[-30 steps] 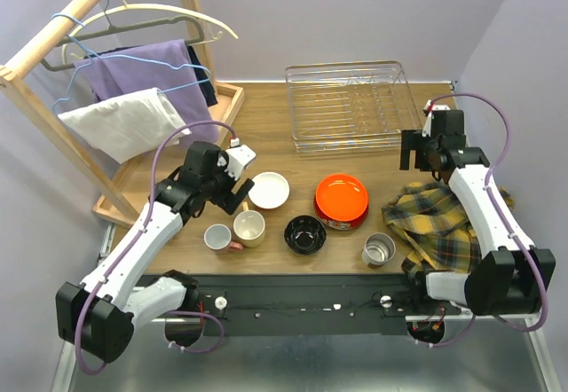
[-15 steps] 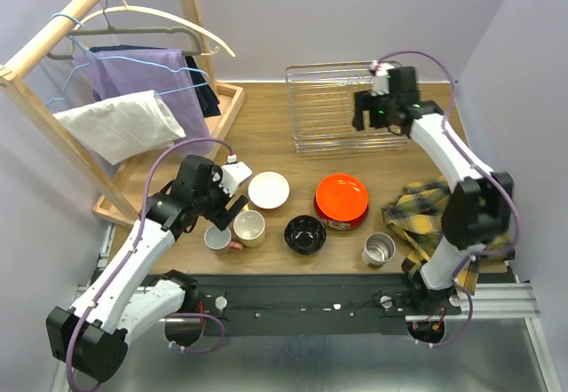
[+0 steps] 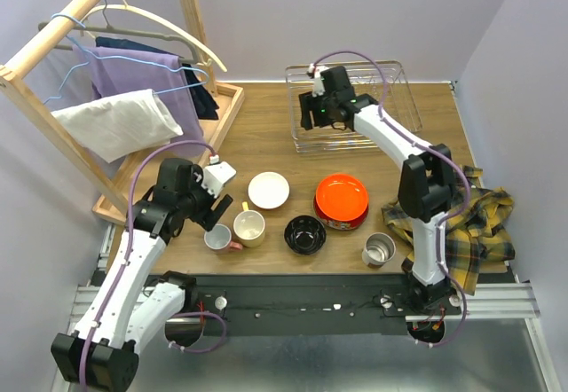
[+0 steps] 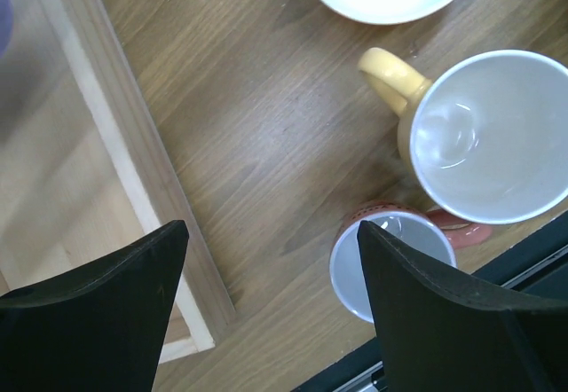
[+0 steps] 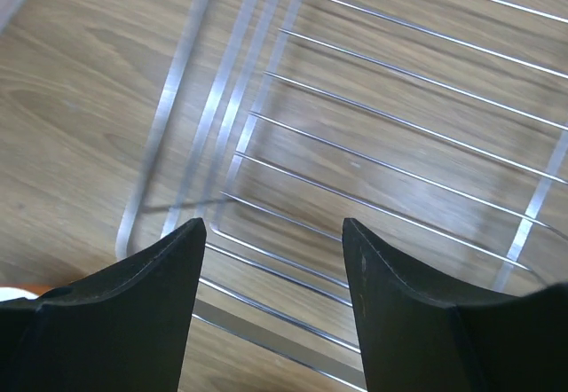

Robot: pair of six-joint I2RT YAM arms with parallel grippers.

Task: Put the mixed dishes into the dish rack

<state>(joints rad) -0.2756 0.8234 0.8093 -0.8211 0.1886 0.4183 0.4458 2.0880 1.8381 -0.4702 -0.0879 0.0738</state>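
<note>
The silver wire dish rack (image 3: 364, 99) stands empty at the back of the table. In front lie a white bowl (image 3: 268, 190), an orange-red bowl (image 3: 342, 199), a black bowl (image 3: 304, 233), a yellow-handled cream mug (image 3: 249, 227), a pink mug (image 3: 217, 238) and a steel cup (image 3: 379, 249). My left gripper (image 3: 216, 213) is open and empty just above the pink mug (image 4: 390, 254), left of the cream mug (image 4: 484, 135). My right gripper (image 3: 312, 121) is open and empty over the rack's front-left corner (image 5: 213, 144). A red patterned dish is in view under the orange-red bowl.
A wooden clothes-rack tray (image 3: 133, 188) with hangers and hung clothes stands at the left; its edge (image 4: 133, 161) is close to my left gripper. A plaid cloth (image 3: 461, 223) lies at the right front beside the right arm's base.
My right arm has swung from above the plaid cloth to the rack's front-left corner. My left gripper has moved left and nearer, from the white bowl to the pink mug.
</note>
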